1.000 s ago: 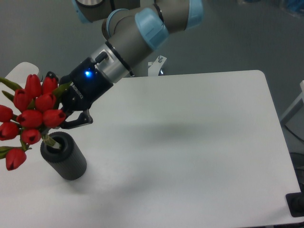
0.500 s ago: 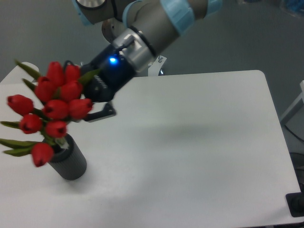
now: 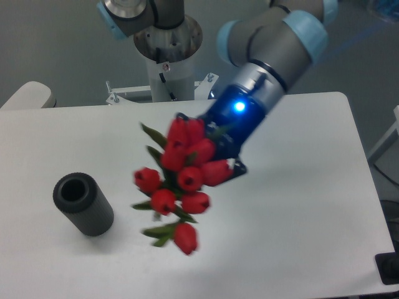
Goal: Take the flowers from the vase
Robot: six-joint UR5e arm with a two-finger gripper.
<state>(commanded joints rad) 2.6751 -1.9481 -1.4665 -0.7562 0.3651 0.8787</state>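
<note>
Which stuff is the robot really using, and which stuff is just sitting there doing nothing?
Using:
- the flowers, red tulips held up in the air
- the vase, now with nothing in it
- the hand, mostly hidden behind the flowers

Just sitting there:
- the white table
- the black thing at the table's corner

Bright red tulip buds make up the flowers (image 3: 181,180), with narrow green leaves and stems between them. The vase (image 3: 83,204) is matte dark grey to black, finely ribbed along its rim, its mouth darker inside. The gripper (image 3: 221,159) is black, with a glowing blue light on its body. The arm (image 3: 274,47) is grey with pale blue caps. The table (image 3: 299,205) is plain white.
</note>
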